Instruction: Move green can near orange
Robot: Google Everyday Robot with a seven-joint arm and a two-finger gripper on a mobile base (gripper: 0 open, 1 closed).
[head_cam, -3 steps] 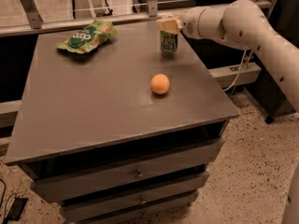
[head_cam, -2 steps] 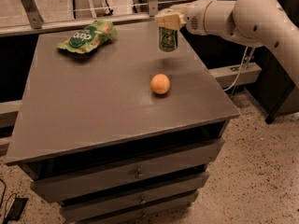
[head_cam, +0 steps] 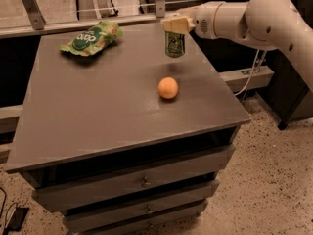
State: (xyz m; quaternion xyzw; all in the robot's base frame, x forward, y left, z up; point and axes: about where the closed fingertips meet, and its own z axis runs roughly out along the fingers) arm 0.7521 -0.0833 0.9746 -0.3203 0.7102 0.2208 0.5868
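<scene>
the end effector [head_cam: 176,25] hung over the far right part of the worktop [head_cam: 98,116], its pale fingers closed around the silver top of the green can [head_cam: 174,46]. the fingers covered the can's rim, so the exact contact could not be made out. the can hung upright below them, and its base seemed clear of the worktop, with a faint dark patch on the surface under it; whether it truly cleared the surface was hard to tell. its pale markings were too blurred to read.

the orange [head_cam: 168,88] sat on the worktop nearer the camera than the can, almost directly in front of it, apart from it and not touching.

the cream arm [head_cam: 254,18] came in from the right and was cut off at the right edge, so its base was hidden.

a crinkly green snack bag [head_cam: 91,37] lay flat at the far left of the worktop, well apart from both the can and the orange.

below the worktop, the drawers [head_cam: 142,180] showed small knobs, and the lowest one was cut off at the bottom edge. a pale cable [head_cam: 250,77] ran down behind the right side to a low ledge. a speckled floor [head_cam: 274,180] spread to the right. a small dark object [head_cam: 14,218] lay at the lower left, too dim to identify.
</scene>
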